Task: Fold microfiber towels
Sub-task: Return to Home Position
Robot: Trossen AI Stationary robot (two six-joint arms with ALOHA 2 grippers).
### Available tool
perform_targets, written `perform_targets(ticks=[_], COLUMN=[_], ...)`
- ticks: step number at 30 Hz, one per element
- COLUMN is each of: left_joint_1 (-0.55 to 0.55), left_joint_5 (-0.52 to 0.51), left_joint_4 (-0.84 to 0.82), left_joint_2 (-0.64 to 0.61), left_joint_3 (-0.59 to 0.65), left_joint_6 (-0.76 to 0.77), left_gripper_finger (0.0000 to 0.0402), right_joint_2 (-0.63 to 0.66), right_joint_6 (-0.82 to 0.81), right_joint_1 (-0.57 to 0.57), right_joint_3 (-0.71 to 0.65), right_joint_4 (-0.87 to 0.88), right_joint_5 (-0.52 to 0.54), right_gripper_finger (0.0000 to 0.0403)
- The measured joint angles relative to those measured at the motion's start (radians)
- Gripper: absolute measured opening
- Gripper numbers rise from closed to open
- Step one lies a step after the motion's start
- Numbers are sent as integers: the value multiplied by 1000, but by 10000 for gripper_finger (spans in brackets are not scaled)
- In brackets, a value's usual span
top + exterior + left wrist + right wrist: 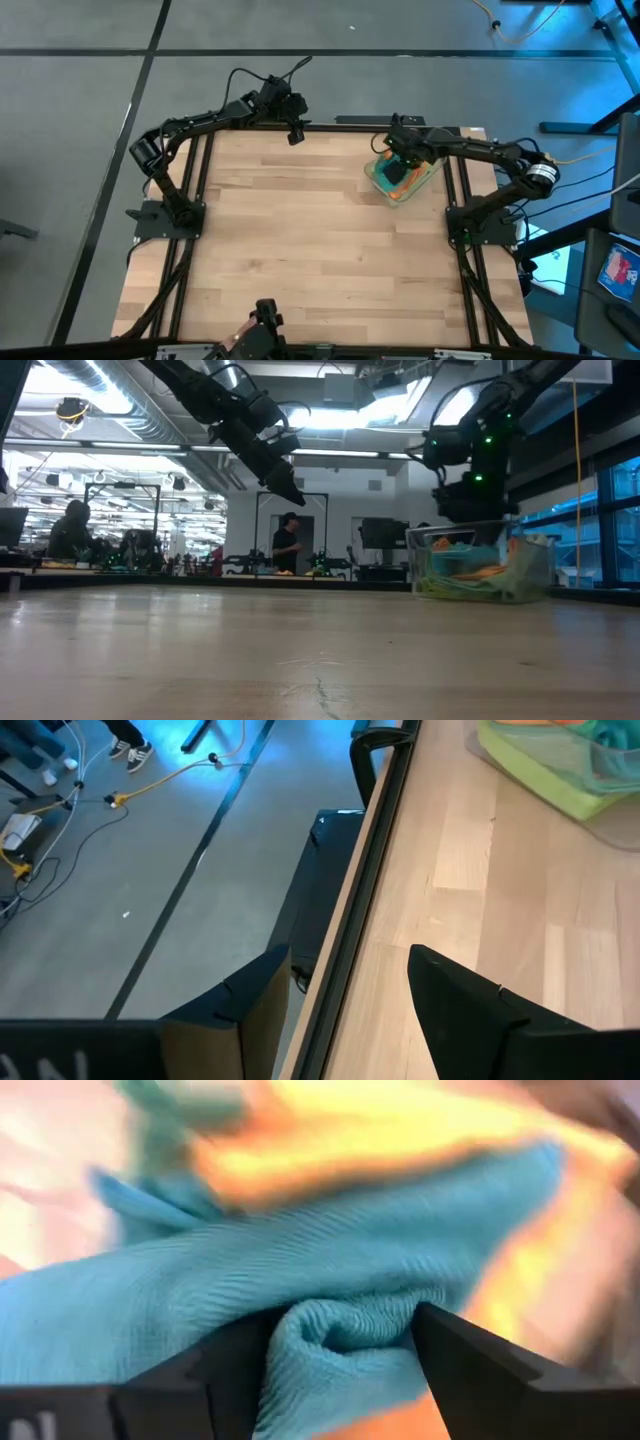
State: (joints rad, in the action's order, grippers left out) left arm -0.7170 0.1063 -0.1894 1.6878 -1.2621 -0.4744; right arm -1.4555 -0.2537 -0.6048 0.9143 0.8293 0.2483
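Over on the left, the left gripper (294, 130) hangs above the far edge of the table (300, 250), its fingers about half open and holding nothing. Its own camera looks down past the table's dark rim to grey floor, where a yellow cable (150, 785) trails. Behind it, across the room, one person (72, 530) sits at a bench and another (287, 542) stands by a doorway. The middle of the wooden top is bare boards. To the right, near the far right corner, stands the clear bin (432, 178), turned askew to the table's edges so that one corner points toward the near side. The towels lie bunched inside it, so I cannot tell which way the pile's long axis runs. The lime green towel (450, 590) is lowest, pressed against the bin wall. The orange towel (482, 571) lies over it, and the teal towel (330, 1240) is on top. The right gripper (398, 160) reaches down into the bin from above and blocks much of the pile from overhead. Its fingers stand apart, about as wide as the other arm's. A soft fold of teal cloth bulges up between them and touches both inner faces, with orange showing just beyond.
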Motion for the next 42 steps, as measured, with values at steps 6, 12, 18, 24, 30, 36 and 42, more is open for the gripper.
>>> perform_targets(ticks=[6,12,18,24,30,36,42], left_joint_1=[0,0,0,0,0,0,0], left_joint_5=[0,0,0,0,0,0,0], left_joint_4=[0,0,0,0,0,0,0], left_joint_2=[0,0,0,0,0,0,0], left_joint_3=[0,0,0,0,0,0,0], left_joint_6=[0,0,0,0,-3,-4,-5], left_gripper_finger=[195,195,195,195,195,195,195], right_joint_2=[-30,-26,-26,-15,-9,-32,-34], right_joint_6=[-24,-59,-59,-59,-9,11,-61], right_joint_1=[1,2,12,36,62,60,60], right_joint_3=[9,108,241,354,295,120,-40], right_joint_4=[-148,214,428,474,222,64,35], right_joint_5=[6,108,177,179,160,75,111], right_gripper_finger=[243,243,243,243,243,243,243])
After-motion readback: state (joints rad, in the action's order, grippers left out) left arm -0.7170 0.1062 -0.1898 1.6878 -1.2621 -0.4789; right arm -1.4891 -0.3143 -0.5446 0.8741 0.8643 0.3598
